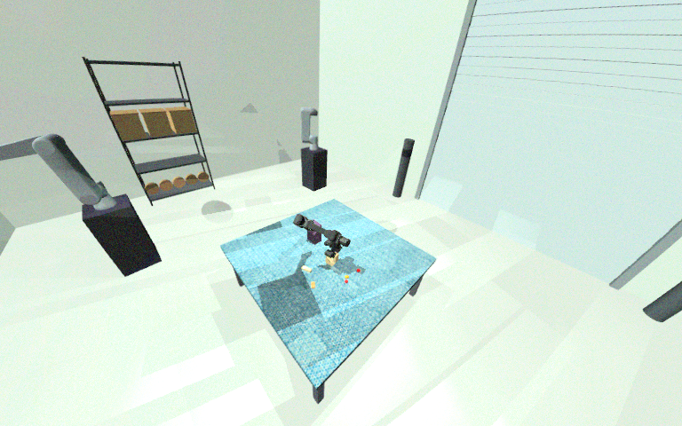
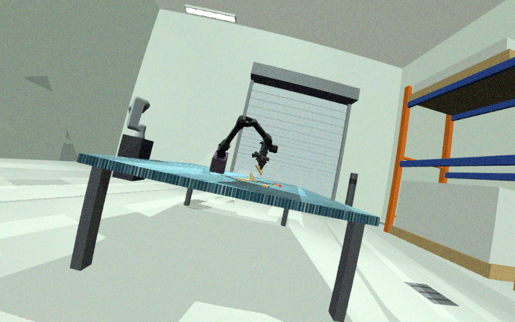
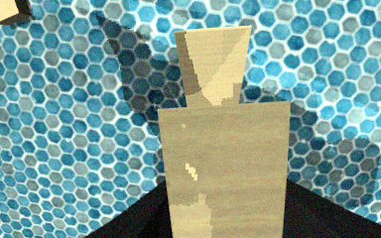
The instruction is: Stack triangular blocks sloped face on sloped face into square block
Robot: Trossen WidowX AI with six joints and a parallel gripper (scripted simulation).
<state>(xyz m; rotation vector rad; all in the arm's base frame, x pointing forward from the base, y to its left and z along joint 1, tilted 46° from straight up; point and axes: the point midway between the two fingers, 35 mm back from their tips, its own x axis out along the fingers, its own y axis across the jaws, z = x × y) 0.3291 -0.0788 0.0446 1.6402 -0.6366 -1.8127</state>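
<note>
My gripper [image 1: 332, 253] [image 2: 261, 166] [image 3: 221, 183] is shut on a triangular block [image 2: 259, 170] [image 3: 225, 149] of pale wood and holds it above the table. In the exterior view its narrow end points down. The other triangular block [image 1: 330, 261] [image 2: 252, 177] [image 3: 218, 59] stands on the table, its peak upward in the exterior view. There the held block appears up and right of it, with a gap. In the wrist view the held block overlaps the near part of the lower one. In the top view the two overlap, so their gap is hidden.
On the blue tiled table [image 1: 321, 346] [image 2: 151, 170] lie a pale piece [image 1: 305, 268] [image 2: 244, 179], another small piece [image 1: 313, 284] [image 2: 264, 185], a small orange piece [image 1: 346, 276] and two red ones [image 1: 358, 270] [image 1: 345, 280]. The purple arm base [image 1: 313, 234] [image 2: 218, 163] stands behind.
</note>
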